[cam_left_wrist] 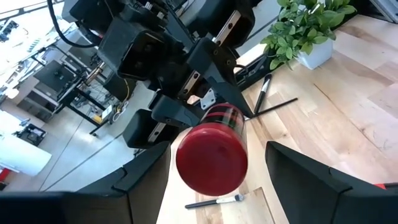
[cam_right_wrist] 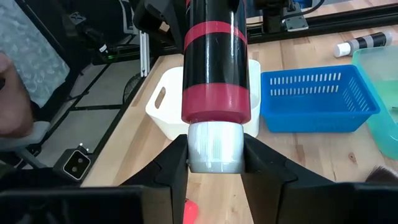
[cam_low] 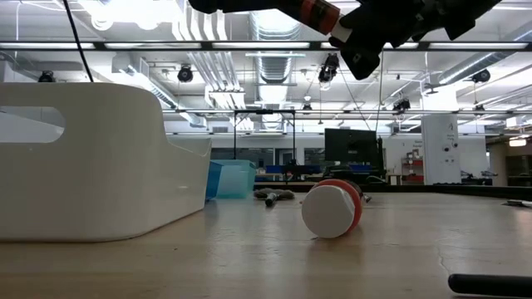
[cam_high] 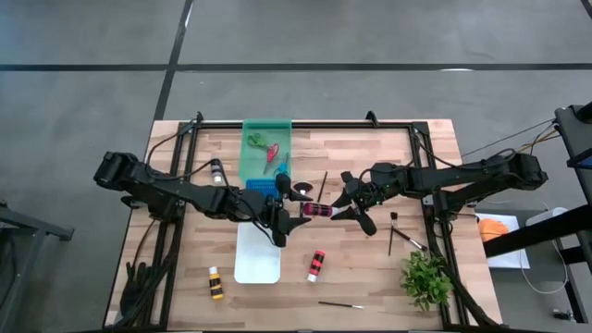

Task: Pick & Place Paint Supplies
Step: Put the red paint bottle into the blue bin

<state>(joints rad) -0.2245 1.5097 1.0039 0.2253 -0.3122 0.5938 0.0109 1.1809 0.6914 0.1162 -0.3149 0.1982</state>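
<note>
A black paint bottle with red bands (cam_high: 317, 210) hangs tilted above the table's middle, between both grippers. My right gripper (cam_high: 342, 207) is shut on its white cap (cam_right_wrist: 214, 155); the right wrist view shows both fingers pressed against the cap. My left gripper (cam_high: 289, 215) stands open around the bottle's red base (cam_left_wrist: 211, 158), with a gap on each side. More paint bottles lie on the table: a red-banded one (cam_high: 316, 265), a yellow-banded one (cam_high: 215, 282) and one at the back left (cam_high: 215, 169). Brushes (cam_high: 340, 304) (cam_high: 393, 233) lie loose. Green and red scissors (cam_high: 265, 147) lie in the green tray (cam_high: 250, 162).
A blue basket (cam_high: 262, 188) sits behind a white tray (cam_high: 258, 264), both under the left arm. A leafy plant (cam_high: 425, 278) stands at the front right. In the low view the red-banded bottle (cam_low: 331, 209) lies beside the white tray (cam_low: 91, 166).
</note>
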